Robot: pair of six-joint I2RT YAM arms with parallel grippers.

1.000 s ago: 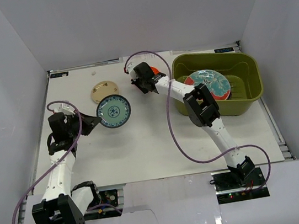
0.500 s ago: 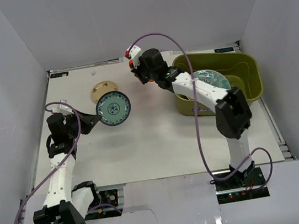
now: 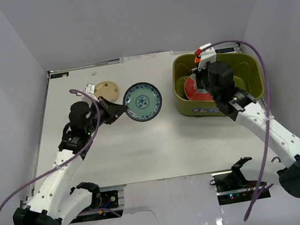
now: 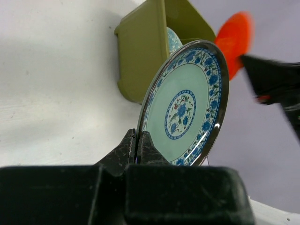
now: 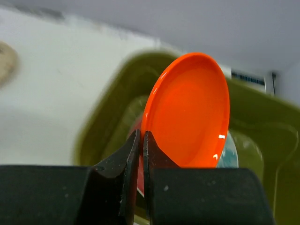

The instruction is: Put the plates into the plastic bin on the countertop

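My left gripper (image 3: 121, 110) is shut on the rim of the small teal patterned plate (image 3: 143, 101) and holds it face up above the countertop (image 3: 143, 147), left of the olive-green plastic bin (image 3: 248, 76). The left wrist view shows the pinched plate (image 4: 187, 103) and the jaws closed on its lower edge (image 4: 138, 140). My right gripper (image 3: 199, 65) hangs over the bin's left half, shut on the orange plate (image 5: 187, 112), pinching its rim (image 5: 141, 140). A teal-and-red floral plate (image 3: 194, 90) lies in the bin. The tan plate (image 3: 106, 89) lies flat on the countertop.
White walls stand close around the countertop on three sides. The bin (image 4: 140, 61) sits at the back right corner. In the left wrist view the orange plate (image 4: 232, 35) and the right arm's dark body (image 4: 276, 79) are just beyond the teal plate.
My right arm has swung from left of the bin to over it with the orange plate. My left arm has carried the teal patterned plate rightward, towards the bin.
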